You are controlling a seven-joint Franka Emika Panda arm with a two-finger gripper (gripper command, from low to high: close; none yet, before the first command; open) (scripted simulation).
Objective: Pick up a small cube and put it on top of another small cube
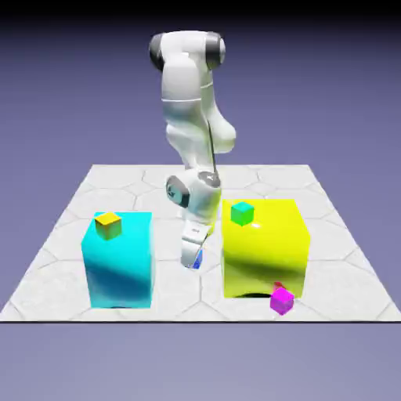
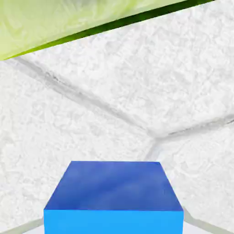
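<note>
Keep the white two-finger gripper [image 1: 192,261], clamped on the tiny solid blue cube [image 1: 197,259], level. Raise the cube straight up from between the glossy cyan block [image 1: 119,262] and large yellow block [image 1: 264,254], clearing both before traversing to the tiny yellow-orange cube [image 1: 108,226].

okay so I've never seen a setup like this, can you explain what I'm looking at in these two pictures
It's a simulated white robot arm with two gripping fingers. One picture looks at the table from outside; the other looks out from the arm's hand, along its fingers. A large cyan block carries a tiny yellow-orange cube; a large yellow block carries a tiny green one. A tiny magenta cube sits in front. The fingers are closed on a tiny blue cube.
</note>
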